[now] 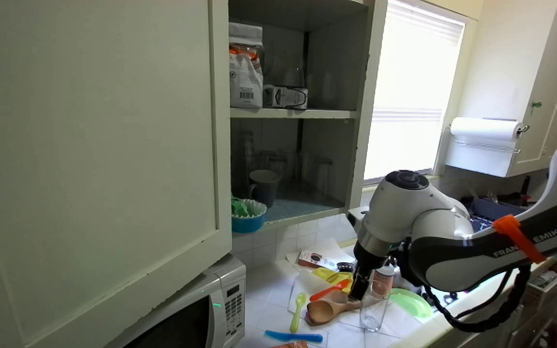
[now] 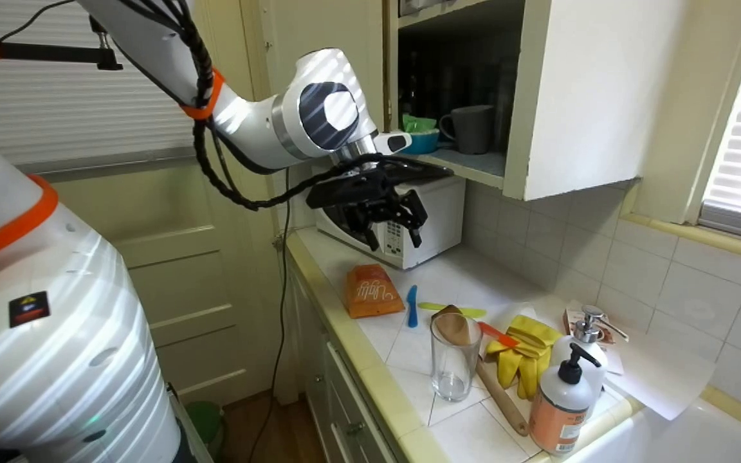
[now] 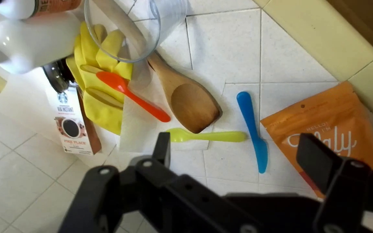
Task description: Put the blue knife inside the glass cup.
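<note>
The blue knife [image 3: 254, 136] lies flat on the white tile counter, and shows in both exterior views [image 1: 294, 336] [image 2: 413, 307]. The clear glass cup [image 2: 454, 360] stands upright on the counter with nothing seen inside. In the wrist view its rim and side [image 3: 173, 16] are at the top; it also shows in an exterior view [image 1: 373, 316]. My gripper [image 3: 235, 145] is open and empty, pointing down, well above the counter [image 2: 395, 243]. In the wrist view the knife's blade end appears between the two fingers, below them and untouched.
An orange bag [image 3: 329, 129] lies beside the knife. A green spoon [image 3: 212, 136], wooden spoon [image 3: 193, 103], red-orange spoon [image 3: 141, 100] and yellow gloves [image 2: 528, 347] lie nearby. Soap bottles [image 2: 560, 411] stand past the cup. A microwave [image 2: 438, 218] and open cabinet door [image 1: 114, 145] are close.
</note>
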